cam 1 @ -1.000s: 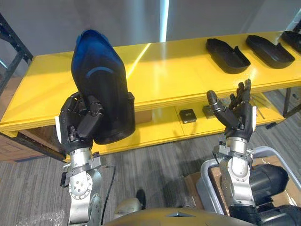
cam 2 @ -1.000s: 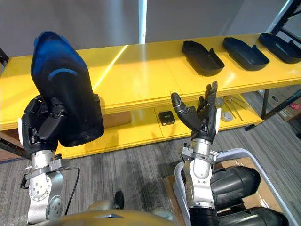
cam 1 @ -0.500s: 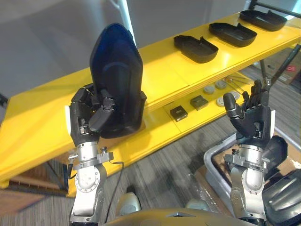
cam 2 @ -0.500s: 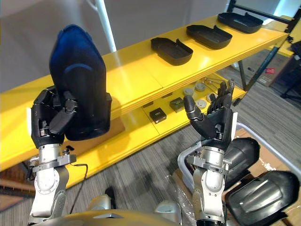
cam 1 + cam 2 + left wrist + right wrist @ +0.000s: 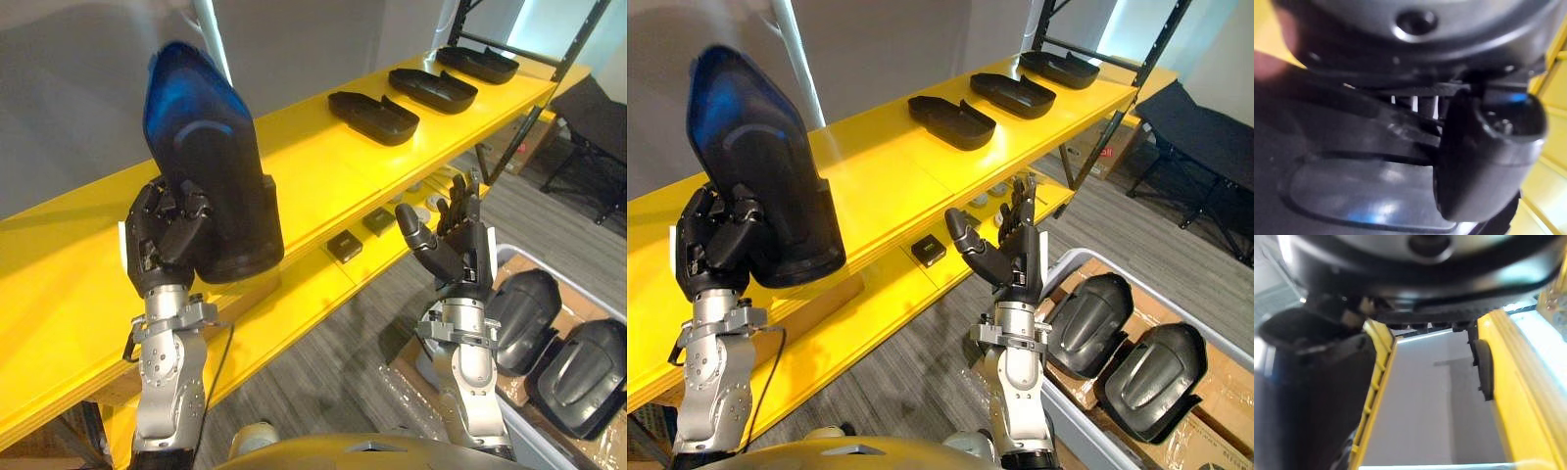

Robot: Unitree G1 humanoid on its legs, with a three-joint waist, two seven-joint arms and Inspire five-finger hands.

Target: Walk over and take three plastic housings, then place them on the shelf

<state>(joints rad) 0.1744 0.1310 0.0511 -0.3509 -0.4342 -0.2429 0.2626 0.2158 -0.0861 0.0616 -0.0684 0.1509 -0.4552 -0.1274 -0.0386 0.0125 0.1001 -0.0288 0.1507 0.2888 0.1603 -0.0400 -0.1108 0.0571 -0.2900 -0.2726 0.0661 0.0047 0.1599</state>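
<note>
My left hand (image 5: 165, 235) is shut on a dark plastic housing (image 5: 211, 186) with a blue sheen, held upright in front of the yellow shelf (image 5: 294, 157); its thumb (image 5: 1484, 152) presses the housing's wall in the left wrist view. Three more black housings (image 5: 372, 104) (image 5: 432, 89) (image 5: 478, 64) lie in a row on the shelf's top board toward the right. My right hand (image 5: 460, 250) stands open, fingers straight up, empty, below the shelf's front edge. Two grey housings (image 5: 524, 305) (image 5: 586, 360) rest in a bin at the lower right.
The lower shelf board (image 5: 294, 294) carries small black boxes (image 5: 345, 245) and round metal parts (image 5: 421, 204). A grey bin (image 5: 1087, 411) stands on the carpet by my right arm. A black rack post (image 5: 549, 73) rises at the shelf's right end, with a dark cot (image 5: 1205, 137) beyond.
The camera has swung, so the shelf runs further to the upper right and the bin's housings show more. The left hand keeps the housing upright; the right hand stays open.
</note>
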